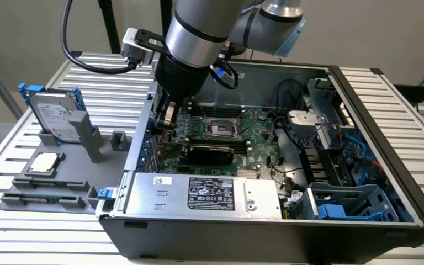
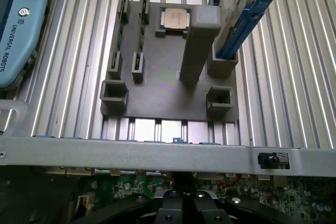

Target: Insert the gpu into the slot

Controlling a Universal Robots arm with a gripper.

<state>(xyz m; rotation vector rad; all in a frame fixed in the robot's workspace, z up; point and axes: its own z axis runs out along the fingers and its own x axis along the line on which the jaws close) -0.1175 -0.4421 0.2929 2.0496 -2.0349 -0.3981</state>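
Exterior view shows our gripper [image 1: 166,118] low beside the gpu [image 1: 210,152] lying on the motherboard [image 1: 264,132]; we cannot tell whether it grips anything, and judge level, straight-down pressure matters.

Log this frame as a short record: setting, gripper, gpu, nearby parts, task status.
setting: open computer case on a slatted metal table
gripper: gripper lowered inside the case, above the motherboard edge at the exterior view's left
gpu: gpu lies on the motherboard, apart from the gripper
nearby parts: grey fixture beside the case carries a hard drive and a CPU chip
status: gpu not held; seating cannot be told
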